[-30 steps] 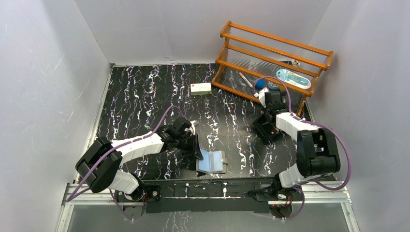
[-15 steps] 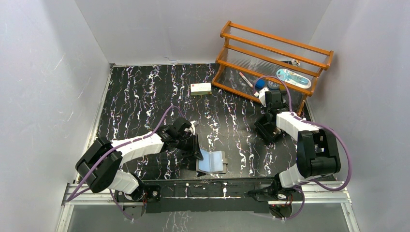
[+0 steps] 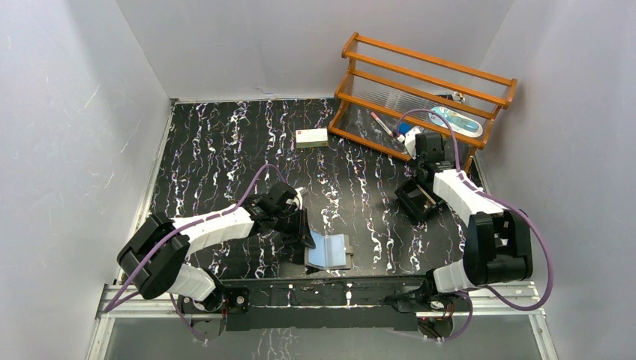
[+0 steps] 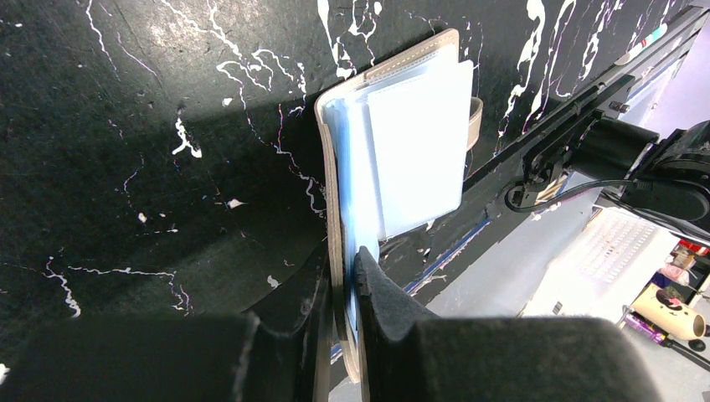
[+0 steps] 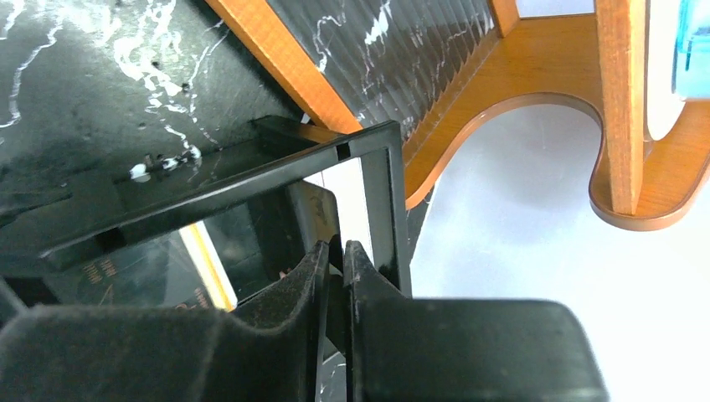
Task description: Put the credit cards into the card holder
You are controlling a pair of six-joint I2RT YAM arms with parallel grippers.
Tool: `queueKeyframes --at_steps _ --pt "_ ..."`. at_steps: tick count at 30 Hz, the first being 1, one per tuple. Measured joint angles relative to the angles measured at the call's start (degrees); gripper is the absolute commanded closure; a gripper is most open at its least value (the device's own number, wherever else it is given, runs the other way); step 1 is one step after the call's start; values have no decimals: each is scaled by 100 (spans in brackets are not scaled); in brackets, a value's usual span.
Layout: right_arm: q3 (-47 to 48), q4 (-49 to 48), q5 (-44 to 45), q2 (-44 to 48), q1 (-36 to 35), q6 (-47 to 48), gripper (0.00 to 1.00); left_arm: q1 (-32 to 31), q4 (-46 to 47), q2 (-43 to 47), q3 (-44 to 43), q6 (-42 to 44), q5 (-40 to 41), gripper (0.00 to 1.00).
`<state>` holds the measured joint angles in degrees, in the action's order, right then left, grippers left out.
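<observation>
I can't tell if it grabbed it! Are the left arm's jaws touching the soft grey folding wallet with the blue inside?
Touching. The left wrist view shows the left arm's jaws pinched on the near edge of the soft grey folding wallet.

Marbled table (image 3: 225, 150): card holder (image 3: 331, 252), box (image 3: 311, 137), tray (image 3: 415, 201), rack (image 3: 420, 84)

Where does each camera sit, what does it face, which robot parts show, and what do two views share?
Top external: above and behind, facing down at the table; left arm, right arm.
Left wrist: along left hand to card holder.
Right wrist: along right hand into black tray, wooden rack beyond.
Shared: card holder, top and left wrist.
</observation>
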<state>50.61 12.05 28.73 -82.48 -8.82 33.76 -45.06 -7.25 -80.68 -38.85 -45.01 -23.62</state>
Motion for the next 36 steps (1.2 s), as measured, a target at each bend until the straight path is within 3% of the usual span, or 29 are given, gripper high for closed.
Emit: queueKeyframes --at_steps 19,25,31,36 --pt "1119 1904 -1401 796 -61 -1403 98 0 -13 0 7 -55 170 92" --pt "1648 1993 -1517 776 -133 -2100 81 0 411 157 273 -304 175 92" --pt "1182 1834 -940 396 -127 -1823 52 0 514 166 284 -385 170 92" --pt "1071 1801 -920 70 -20 -1226 46 0 509 216 293 -385 170 91"
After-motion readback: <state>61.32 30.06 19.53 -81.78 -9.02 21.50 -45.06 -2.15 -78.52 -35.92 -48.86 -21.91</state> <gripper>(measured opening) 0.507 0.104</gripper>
